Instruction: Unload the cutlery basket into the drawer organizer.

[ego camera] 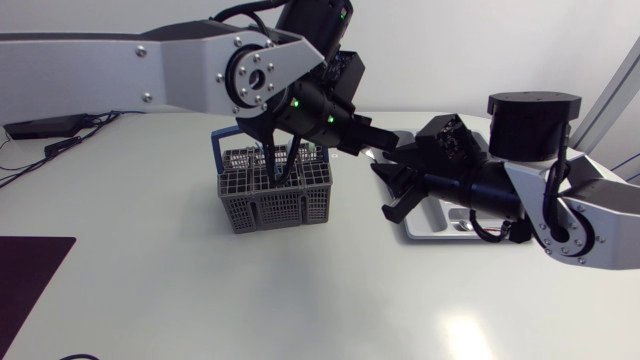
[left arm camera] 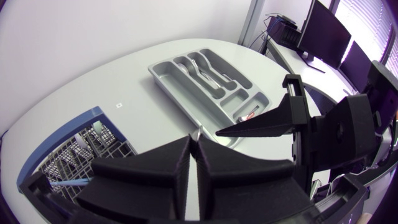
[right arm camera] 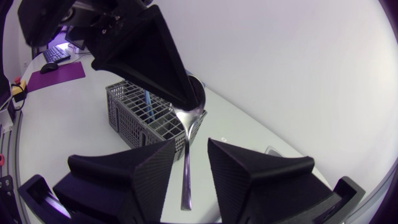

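Note:
A silver spoon [right arm camera: 186, 162] hangs bowl-up from my left gripper [right arm camera: 185, 99], which is shut on the bowl. Its handle points down between the fingers of my right gripper [right arm camera: 191, 144], which stands open around it with a gap on at least one side. In the head view the left gripper [ego camera: 383, 140] meets the right gripper [ego camera: 392, 190] just right of the grey cutlery basket [ego camera: 275, 195]. The basket [right arm camera: 143, 115] still holds a blue-handled piece [right arm camera: 148, 99]. The grey drawer organizer [left arm camera: 186, 87] lies beyond the left gripper [left arm camera: 194, 142], with cutlery in its compartments.
In the head view the right arm covers most of the organizer [ego camera: 428, 230]. A dark mat [ego camera: 30, 270] lies at the table's near left edge. Cables and a black box [ego camera: 45, 127] sit at the far left.

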`<state>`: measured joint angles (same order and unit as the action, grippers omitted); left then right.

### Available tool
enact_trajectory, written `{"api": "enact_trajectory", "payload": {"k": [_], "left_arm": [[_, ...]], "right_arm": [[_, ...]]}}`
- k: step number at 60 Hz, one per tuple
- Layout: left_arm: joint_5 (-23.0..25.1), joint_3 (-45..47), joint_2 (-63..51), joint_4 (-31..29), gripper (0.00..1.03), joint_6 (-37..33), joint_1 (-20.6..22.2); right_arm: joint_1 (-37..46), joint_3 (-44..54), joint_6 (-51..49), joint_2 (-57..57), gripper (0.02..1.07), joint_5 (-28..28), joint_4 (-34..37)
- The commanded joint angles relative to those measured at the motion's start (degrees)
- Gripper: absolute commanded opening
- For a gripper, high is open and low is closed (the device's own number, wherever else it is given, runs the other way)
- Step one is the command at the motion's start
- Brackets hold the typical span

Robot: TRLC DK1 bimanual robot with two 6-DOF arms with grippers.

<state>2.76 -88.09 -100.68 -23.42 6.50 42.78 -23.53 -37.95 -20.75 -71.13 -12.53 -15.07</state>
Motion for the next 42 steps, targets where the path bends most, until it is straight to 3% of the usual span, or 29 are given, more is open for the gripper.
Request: {"api": "enact_trajectory", "payload": {"k": [1, 20, 42], "left_arm": [[0.7, -0.1, -0.8, 0.5, 0.05, 1.7, -0.7], [1.4, 0.1, -0.9, 0.4, 0.05, 1.9, -0.7], [1.4, 0.0, -0.8, 0.3, 0.12, 1.9, -0.5]], "right_arm": [[-0.3, -1.6, 1.5, -1.1, 0.29, 0.3, -0.7], [-1.2, -0.6, 0.7, -1.5, 0.09, -0.4, -0.9], [-2.1, 1.3, -0.4, -0.3, 0.08, -2.1, 0.1]]}}
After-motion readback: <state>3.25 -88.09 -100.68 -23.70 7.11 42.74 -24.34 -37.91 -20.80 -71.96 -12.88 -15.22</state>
